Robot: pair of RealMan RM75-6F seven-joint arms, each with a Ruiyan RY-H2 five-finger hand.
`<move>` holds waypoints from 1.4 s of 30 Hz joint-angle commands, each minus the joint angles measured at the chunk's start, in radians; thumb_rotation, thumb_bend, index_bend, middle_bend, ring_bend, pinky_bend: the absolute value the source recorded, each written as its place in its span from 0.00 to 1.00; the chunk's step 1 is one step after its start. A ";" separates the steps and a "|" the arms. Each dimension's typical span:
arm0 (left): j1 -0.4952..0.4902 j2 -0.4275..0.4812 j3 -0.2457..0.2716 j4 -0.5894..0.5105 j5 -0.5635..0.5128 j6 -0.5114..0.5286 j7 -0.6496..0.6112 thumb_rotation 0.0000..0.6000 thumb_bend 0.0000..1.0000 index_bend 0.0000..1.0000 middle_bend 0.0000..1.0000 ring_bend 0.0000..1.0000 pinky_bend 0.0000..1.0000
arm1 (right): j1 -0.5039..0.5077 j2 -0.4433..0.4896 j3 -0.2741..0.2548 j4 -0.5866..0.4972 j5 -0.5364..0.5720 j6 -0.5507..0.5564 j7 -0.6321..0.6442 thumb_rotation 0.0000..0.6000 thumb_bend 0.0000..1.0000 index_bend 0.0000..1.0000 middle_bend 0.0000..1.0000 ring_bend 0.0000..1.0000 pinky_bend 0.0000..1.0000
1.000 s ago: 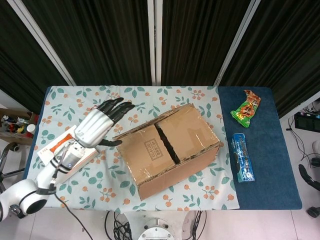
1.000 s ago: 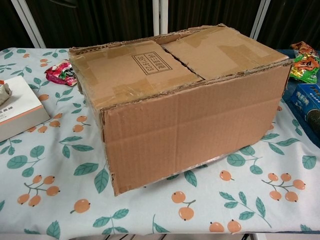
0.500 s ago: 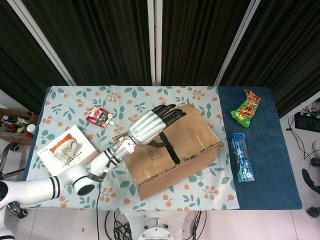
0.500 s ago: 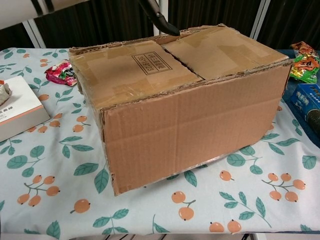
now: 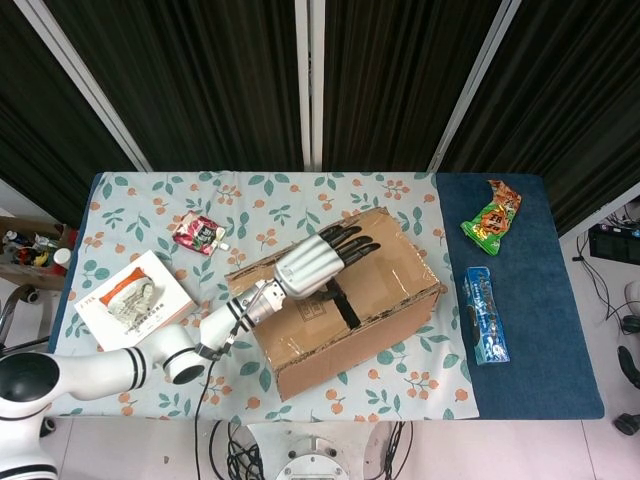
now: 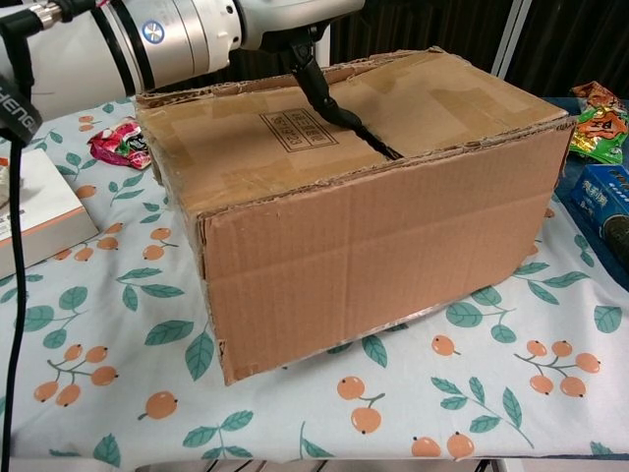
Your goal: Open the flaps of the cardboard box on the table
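Note:
The cardboard box (image 5: pixel 395 275) sits mid-table, turned at an angle, its two taped top flaps lying flat with a dark seam between them. My left hand (image 5: pixel 315 262) hovers flat over the box top with its fingers (image 5: pixel 350 245) spread, pointing to the far right. In the chest view the box (image 6: pixel 393 236) fills the middle. From the left hand (image 6: pixel 285 15) at the top edge, one dark finger (image 6: pixel 329 98) reaches down to the seam between the flaps. The hand holds nothing. My right hand shows only at the right edge of the head view.
A white carton (image 5: pixel 133 298) lies left of the box, a red pouch (image 5: pixel 197 233) behind it. On the blue mat at the right lie a green snack bag (image 5: pixel 492 218) and a blue packet (image 5: pixel 485 313). Dark curtains back the table.
My left hand swung right from above the white carton onto the box top, then drew back a little and lowered. One finger now touches the seam.

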 commanded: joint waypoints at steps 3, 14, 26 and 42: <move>-0.009 -0.013 0.022 0.029 0.027 0.014 0.027 1.00 0.03 0.05 0.11 0.09 0.20 | 0.000 -0.005 0.006 0.001 -0.003 -0.010 -0.004 1.00 0.18 0.00 0.00 0.00 0.00; -0.047 -0.039 0.035 0.082 0.050 0.015 0.064 1.00 0.03 0.04 0.11 0.09 0.20 | 0.000 -0.012 0.019 0.014 0.005 -0.046 0.010 1.00 0.18 0.00 0.00 0.00 0.00; -0.078 -0.083 0.063 0.127 0.071 0.011 0.081 1.00 0.03 0.04 0.11 0.09 0.20 | -0.005 -0.015 0.031 0.035 0.009 -0.060 0.040 1.00 0.18 0.00 0.00 0.00 0.00; -0.063 -0.242 -0.006 0.227 0.012 0.149 0.032 1.00 0.01 0.03 0.11 0.09 0.20 | -0.017 -0.020 0.041 0.059 0.019 -0.069 0.072 1.00 0.18 0.00 0.00 0.00 0.00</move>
